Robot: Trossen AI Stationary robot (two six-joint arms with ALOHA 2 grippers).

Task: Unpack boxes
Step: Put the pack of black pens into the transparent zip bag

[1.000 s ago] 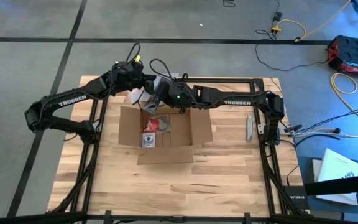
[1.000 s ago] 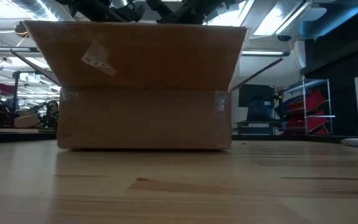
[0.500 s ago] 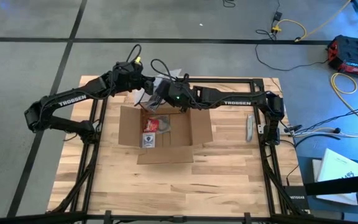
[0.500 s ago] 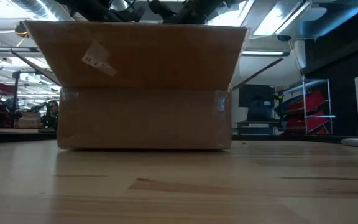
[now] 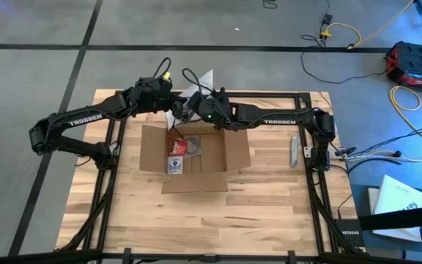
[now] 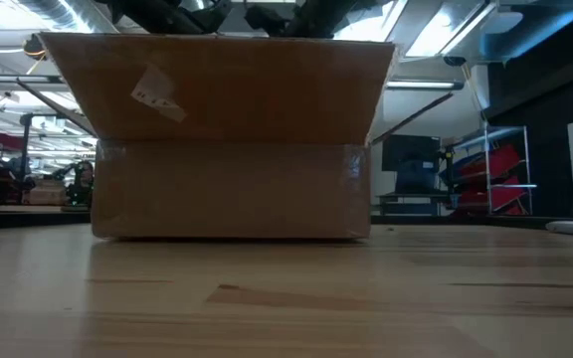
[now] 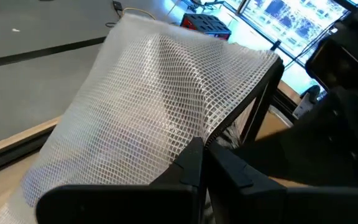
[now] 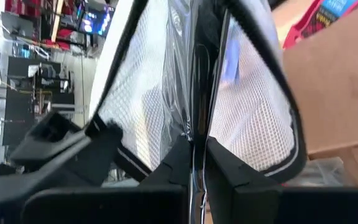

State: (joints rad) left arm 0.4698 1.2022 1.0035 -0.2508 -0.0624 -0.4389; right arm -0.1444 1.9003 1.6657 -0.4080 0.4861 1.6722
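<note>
Both grippers, left and right, are clamped shut above the box, upper centre, the left on the bag, the right on a black item in clear plastic.

The high camera looks straight down on the whole tabletop and both arms. The low camera sits at tabletop level, close to the cardboard box, facing the room behind. Each wrist camera looks past its own fingers, very near the mesh-patterned plastic bag; both show it.

A utility knife, probably, lies on the wooden table.
</note>
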